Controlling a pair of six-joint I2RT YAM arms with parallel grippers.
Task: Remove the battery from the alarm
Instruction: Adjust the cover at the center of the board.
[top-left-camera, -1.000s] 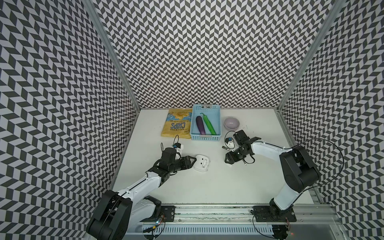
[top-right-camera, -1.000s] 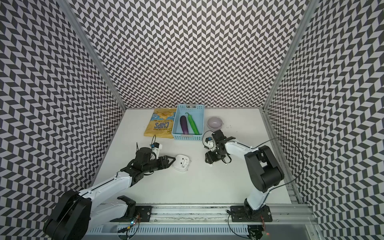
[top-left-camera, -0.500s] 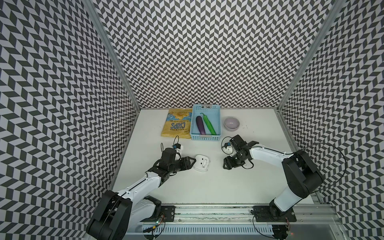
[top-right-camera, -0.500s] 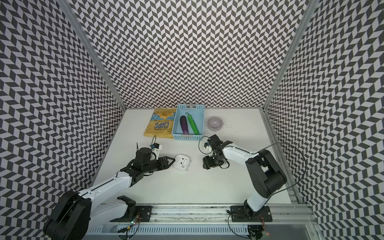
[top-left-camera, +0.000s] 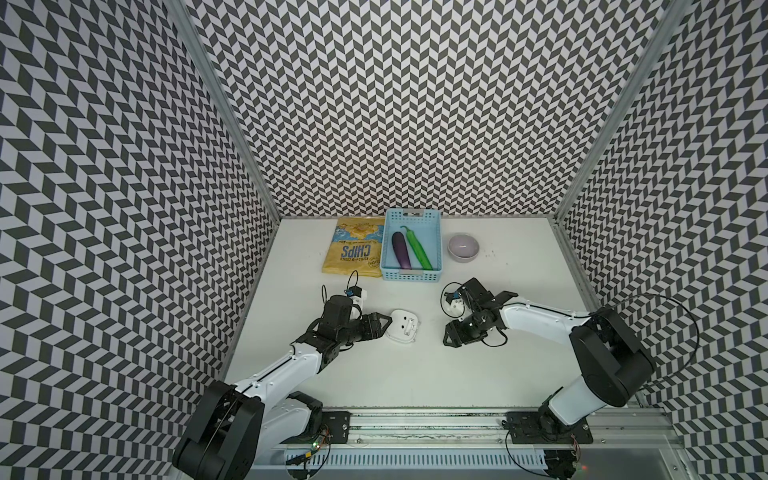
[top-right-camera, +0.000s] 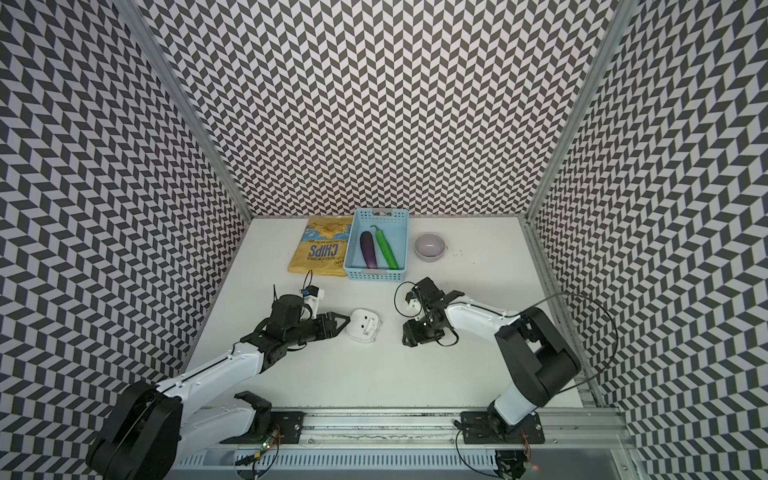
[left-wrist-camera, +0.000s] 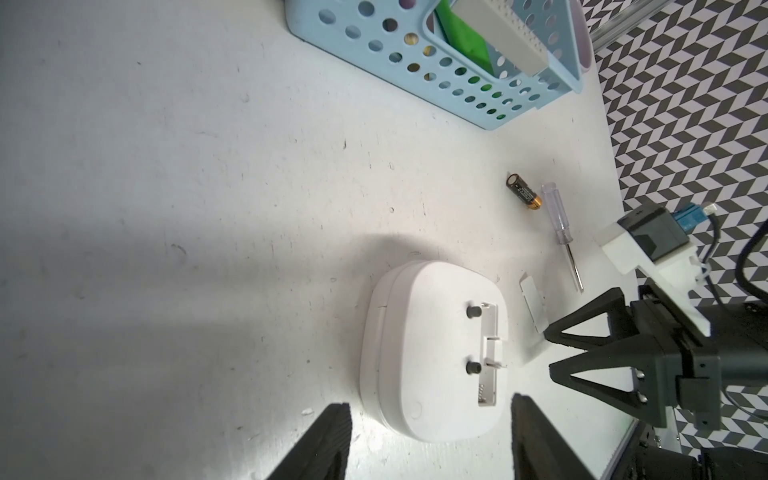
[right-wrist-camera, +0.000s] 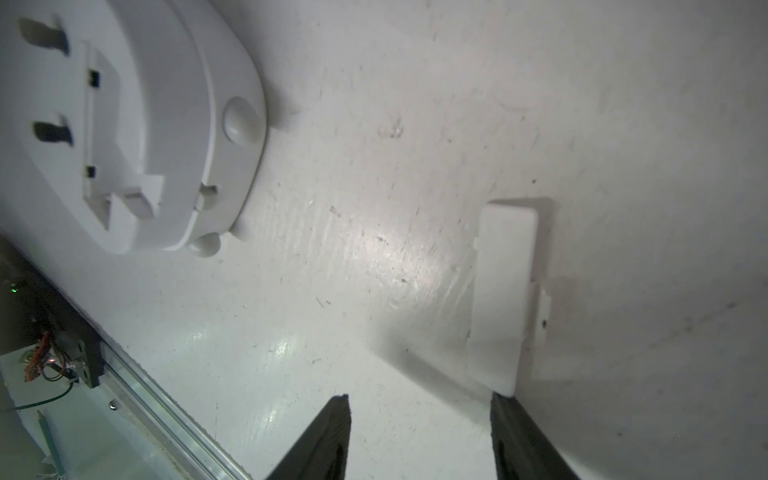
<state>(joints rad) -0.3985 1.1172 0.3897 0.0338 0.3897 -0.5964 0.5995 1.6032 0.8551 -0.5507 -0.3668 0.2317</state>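
My right claw has slid toward the table's front edge; its jaws stand half apart, empty, one fingertip beside the white cover.

Colours noted: walls black-and-white chevron; table white, scuffed grey; alarm white, two black knobs; battery black, gold end; basket pale blue; aubergine purple; green vegetable; chips bag yellow, dark lettering; bowl pale grey.
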